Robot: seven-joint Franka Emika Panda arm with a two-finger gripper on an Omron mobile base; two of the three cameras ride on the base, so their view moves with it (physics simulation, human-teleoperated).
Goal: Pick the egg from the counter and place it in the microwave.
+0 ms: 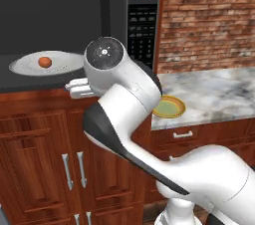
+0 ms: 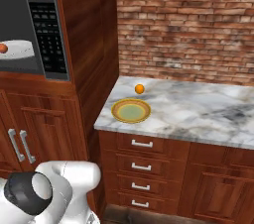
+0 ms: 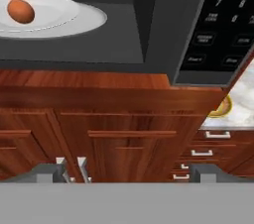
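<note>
Orange-brown and smooth, the egg (image 1: 45,61) sits on the white plate (image 1: 69,63) inside the microwave (image 1: 142,25) — light, slippery, brittle, so we'd pinch its narrow middle gently. Our claw (image 3: 128,171) hangs released, fingers apart. Further right, the right base view shows the counter (image 2: 208,114) with a yellow dish (image 2: 131,111) and an orange ball (image 2: 139,88).

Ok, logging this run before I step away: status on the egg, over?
End effector open, holding nothing, outside the microwave. Egg on the white plate inside, door open. Nothing in the way.
</note>
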